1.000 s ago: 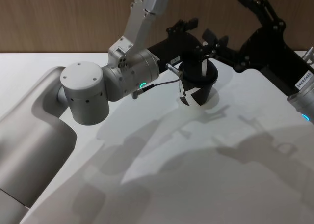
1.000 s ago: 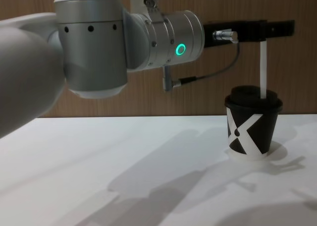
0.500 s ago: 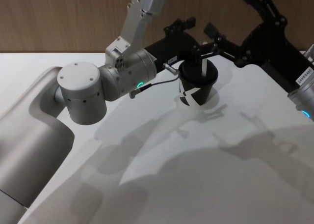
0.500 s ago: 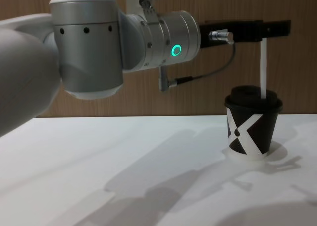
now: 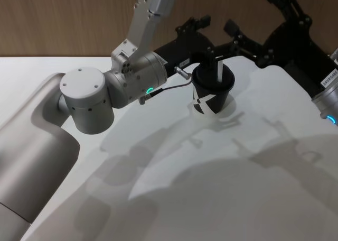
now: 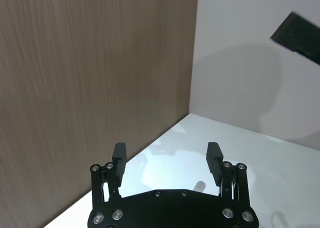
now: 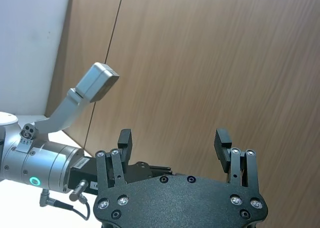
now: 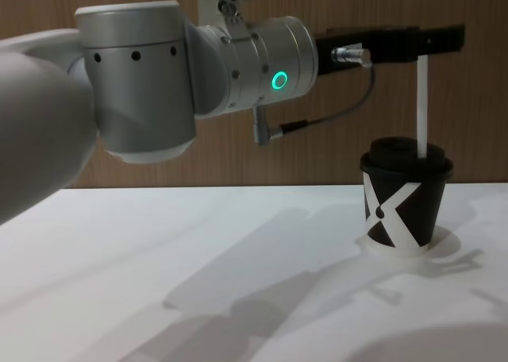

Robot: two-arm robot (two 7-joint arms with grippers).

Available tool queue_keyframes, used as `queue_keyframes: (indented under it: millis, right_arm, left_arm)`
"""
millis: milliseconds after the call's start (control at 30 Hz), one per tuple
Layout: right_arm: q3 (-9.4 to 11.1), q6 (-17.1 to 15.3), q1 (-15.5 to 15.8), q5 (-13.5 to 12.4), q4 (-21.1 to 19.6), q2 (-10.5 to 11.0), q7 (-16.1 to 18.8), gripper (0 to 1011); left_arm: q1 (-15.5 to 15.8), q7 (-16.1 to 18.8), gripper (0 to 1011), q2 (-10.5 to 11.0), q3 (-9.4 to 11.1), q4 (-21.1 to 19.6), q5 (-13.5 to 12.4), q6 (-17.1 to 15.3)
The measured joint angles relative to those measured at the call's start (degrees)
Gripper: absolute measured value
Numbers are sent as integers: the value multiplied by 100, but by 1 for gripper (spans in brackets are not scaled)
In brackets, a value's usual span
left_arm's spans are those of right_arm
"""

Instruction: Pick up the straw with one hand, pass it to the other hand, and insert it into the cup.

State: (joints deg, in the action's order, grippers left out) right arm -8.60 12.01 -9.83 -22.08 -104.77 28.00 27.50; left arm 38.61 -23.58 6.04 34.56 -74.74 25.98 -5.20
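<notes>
Upper centre: left gripper (image 5: 214, 44), jaws spread, above the straw (image 8: 422, 108) standing in the cup (image 8: 405, 207); withdraw straight upward, avoiding the straw. Right gripper (image 5: 288, 11) open, upper right.

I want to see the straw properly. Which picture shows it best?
The chest view: the straw stands upright from the cup, seen side-on against the wood. The head view shows a short foreshortened bit. The left wrist view shows just its blurry tip.

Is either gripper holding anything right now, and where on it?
Nothing. Left gripper is open above the straw, which stands in the cup; right gripper is open too.
</notes>
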Motion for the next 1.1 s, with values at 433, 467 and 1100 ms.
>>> queue_keyframes:
  millis: [433,467,1100]
  right_arm:
    - [22,-392,19,-186,-75,5,-232,1001]
    - [22,-416,19,-197,-78,3,-249,1001]
    - [-29,-901,33,-298,-161,42,-522,1001]
  left_arm:
    - [-74,-163,1002,-34,-151,38,57,275]
    - [-82,-164,1002,-30,-159,29,57,281]
    - [-328,-11,1003,226,-292,-415,-165,204]
